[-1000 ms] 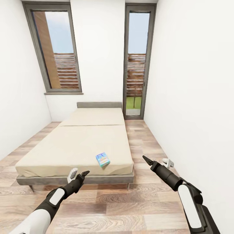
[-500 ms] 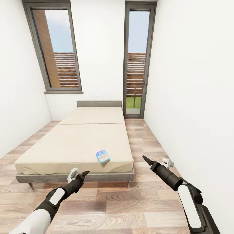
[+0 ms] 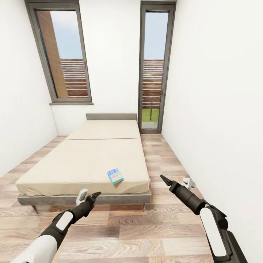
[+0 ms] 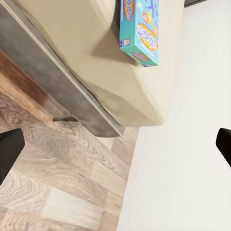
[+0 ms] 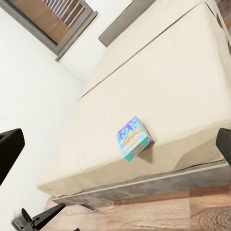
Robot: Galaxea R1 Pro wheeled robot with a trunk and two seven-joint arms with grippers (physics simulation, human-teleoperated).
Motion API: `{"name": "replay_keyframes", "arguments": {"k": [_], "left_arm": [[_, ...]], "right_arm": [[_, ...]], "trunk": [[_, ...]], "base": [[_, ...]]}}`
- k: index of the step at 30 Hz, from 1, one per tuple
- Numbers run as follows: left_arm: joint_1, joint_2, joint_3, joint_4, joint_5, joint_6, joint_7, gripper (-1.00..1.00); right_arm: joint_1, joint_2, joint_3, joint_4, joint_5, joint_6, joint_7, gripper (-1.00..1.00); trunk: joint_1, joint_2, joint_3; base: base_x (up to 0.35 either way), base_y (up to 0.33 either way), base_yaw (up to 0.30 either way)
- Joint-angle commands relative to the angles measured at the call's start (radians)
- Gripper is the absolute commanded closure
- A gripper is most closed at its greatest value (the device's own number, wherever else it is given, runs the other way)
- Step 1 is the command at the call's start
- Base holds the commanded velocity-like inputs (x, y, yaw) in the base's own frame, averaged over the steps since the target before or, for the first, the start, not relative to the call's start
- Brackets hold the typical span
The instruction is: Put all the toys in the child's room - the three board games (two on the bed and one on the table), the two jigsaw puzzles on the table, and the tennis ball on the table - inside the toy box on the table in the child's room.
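A small blue board game box (image 3: 115,176) lies flat on the cream mattress of the bed (image 3: 91,160), near the foot edge, just left of centre in the head view. Its lid carries colourful cartoon lettering too small to read; orange script on its side in the left wrist view (image 4: 140,29) is also illegible. Its long axis runs diagonally, one corner pointing toward the foot edge. The left gripper (image 3: 87,195), lower left of the frame, hangs over the wood-plank floor (image 3: 146,226) with fingers spread, empty. The right gripper (image 3: 176,180), lower right, is likewise open and holds nothing.
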Motion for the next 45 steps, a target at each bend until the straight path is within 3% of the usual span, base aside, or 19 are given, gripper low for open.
{"name": "replay_keyframes", "arguments": {"k": [1, 12, 34, 45], "left_arm": [[-0.001, -0.003, 0.005, 0.000, 0.005, 0.009, -0.002, -1.00], [-0.001, -0.016, 0.003, -0.001, 0.003, 0.009, -0.001, -1.00], [-0.001, -0.016, 0.002, -0.001, 0.001, 0.009, -0.002, -1.00], [-0.001, -0.016, 0.003, -0.001, 0.004, 0.009, -0.001, -1.00]], "right_arm": [[-0.001, 0.001, -0.002, -0.001, -0.003, 0.007, 0.003, -1.00], [-0.001, 0.001, -0.003, -0.001, -0.003, 0.007, 0.005, -1.00], [-0.001, 0.001, -0.001, 0.000, -0.003, 0.004, 0.008, -1.00], [-0.001, 0.001, -0.001, 0.000, -0.004, 0.005, 0.008, -1.00]], "trunk": [[0.000, 0.000, -0.001], [0.000, 0.000, -0.001], [0.000, 0.000, -0.001], [0.000, 0.000, -0.001]], "base": [[0.073, -0.117, 0.000], [0.107, -0.143, 0.000], [0.191, -0.037, 0.000], [0.045, 0.000, 0.000]]}}
